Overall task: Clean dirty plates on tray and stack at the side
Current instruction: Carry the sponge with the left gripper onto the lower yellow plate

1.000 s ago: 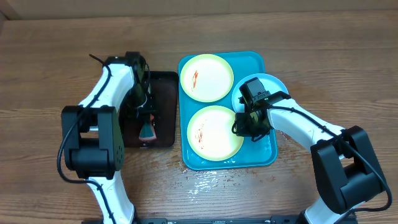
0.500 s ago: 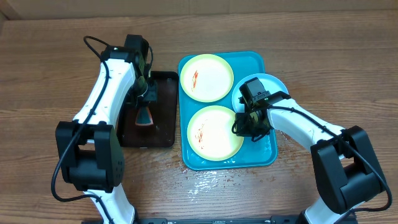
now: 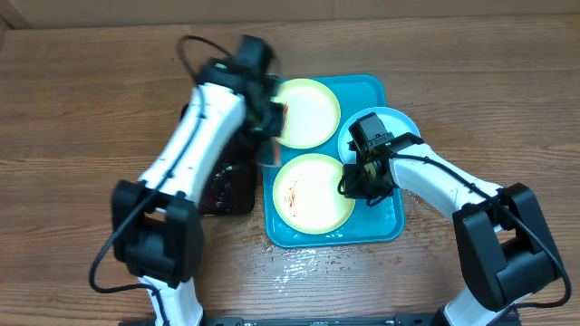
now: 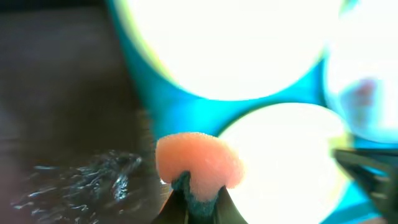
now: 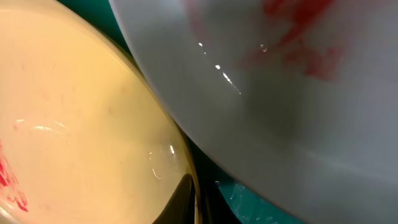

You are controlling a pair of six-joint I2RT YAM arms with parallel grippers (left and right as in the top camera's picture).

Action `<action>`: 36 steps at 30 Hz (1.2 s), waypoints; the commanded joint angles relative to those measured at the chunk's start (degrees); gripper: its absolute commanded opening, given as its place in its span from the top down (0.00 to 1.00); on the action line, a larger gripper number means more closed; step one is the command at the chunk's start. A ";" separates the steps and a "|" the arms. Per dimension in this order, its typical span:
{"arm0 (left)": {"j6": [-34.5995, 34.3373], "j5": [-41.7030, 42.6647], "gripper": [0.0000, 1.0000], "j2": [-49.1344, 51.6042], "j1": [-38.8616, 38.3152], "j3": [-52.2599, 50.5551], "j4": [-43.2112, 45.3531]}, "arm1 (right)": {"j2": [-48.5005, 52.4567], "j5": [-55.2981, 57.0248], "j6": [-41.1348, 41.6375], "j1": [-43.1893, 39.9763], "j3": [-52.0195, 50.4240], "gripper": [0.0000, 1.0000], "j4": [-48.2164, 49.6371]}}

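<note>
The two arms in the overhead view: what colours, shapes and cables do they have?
The left arm and right arm look alike: white tubular links joined by bulky black joint housings, with black wrist ends. A thin black cable runs along each arm. No markings are readable.

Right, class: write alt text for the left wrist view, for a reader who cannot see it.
A pink sponge with a dark blue-green underside is pinched in the left gripper at bottom centre. Behind it, blurred, three washed-out plates lie on the turquoise tray, with a dark wet surface to the left.
</note>
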 commanded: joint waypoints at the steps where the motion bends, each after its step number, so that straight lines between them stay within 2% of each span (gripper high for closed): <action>1: -5.16 3.69 0.96 1.09 -4.85 -4.26 4.20 | 0.31 6.16 0.96 -0.17 -1.07 0.96 -0.42; 4: -5.64 1.75 0.96 2.56 -8.09 -6.54 8.13 | 0.31 6.16 0.96 -0.17 -1.07 0.96 -0.42; 12: -2.64 -9.51 0.96 9.42 -11.45 -6.62 8.98 | 0.31 6.21 0.68 -0.17 -1.07 0.96 -0.46; 18: -2.40 -11.26 0.96 13.75 -10.51 -6.62 4.90 | 0.31 6.38 0.68 -0.17 -1.07 0.96 -0.66; 27: -2.40 -20.09 0.96 13.66 -7.28 -5.86 -1.40 | 0.31 6.62 0.46 -0.17 -1.07 0.96 -0.55; 31: -1.92 -14.49 0.96 13.66 -6.86 -5.86 -0.57 | 0.31 6.62 0.48 -0.17 -1.07 0.96 -0.52; 36: 3.72 4.90 0.96 13.70 -8.92 -5.88 3.17 | 0.31 6.62 0.48 -0.17 -1.07 0.96 -0.37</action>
